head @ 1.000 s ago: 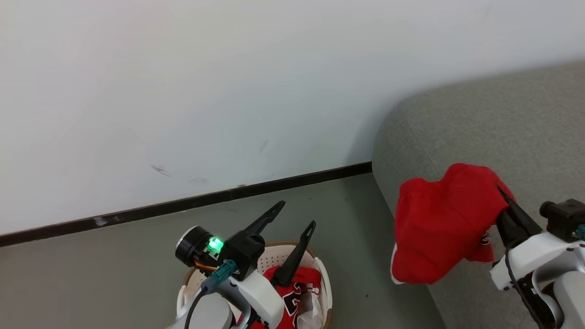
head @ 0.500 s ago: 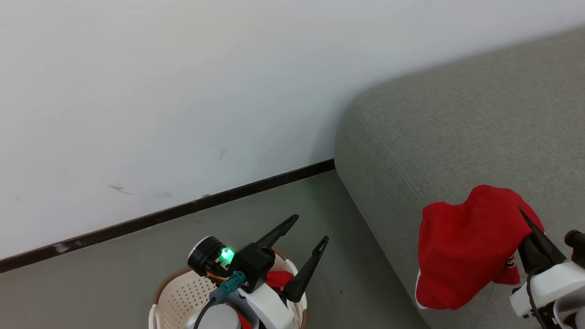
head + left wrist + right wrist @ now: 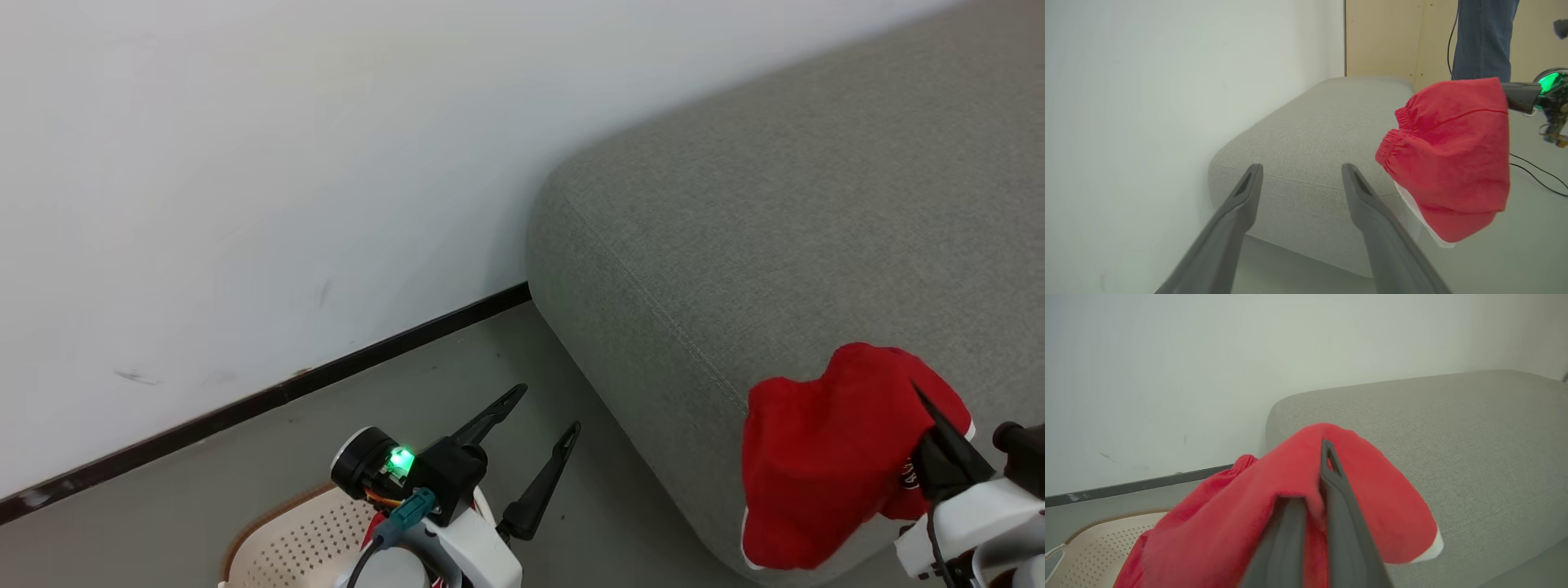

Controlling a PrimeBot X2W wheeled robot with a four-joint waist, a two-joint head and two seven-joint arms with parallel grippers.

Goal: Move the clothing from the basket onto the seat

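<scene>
At the far left a pale wall (image 3: 245,163) meets the grey floor (image 3: 457,359) along a black skirting strip (image 3: 269,396). Low on the left stands the basket (image 3: 286,543), cream and perforated with a brown rim, on the floor well apart from the seat. The left pincer (image 3: 546,408) hovers above the basket's right side with its 2 dark fingers spread wide and nothing between them. In its wrist view they point toward the seat's rounded corner.

To the right, the seat (image 3: 775,229) is a large grey cushion with a stitched seam along its edge. Its top is bare.

Further right, the red garment (image 3: 824,474) hangs in the air at the seat's front edge. It is bright red with a gathered waistband and a strip of white trim at the bottom. Its lower part droops in front of the seat's side. I cannot tell whether it touches the fabric. The right pincer (image 3: 927,412) is clamped on the garment's upper fold, fingers pressed together through the cloth.

In the left wrist view, a person's legs in blue jeans (image 3: 1482,36) stand beyond the seat.
</scene>
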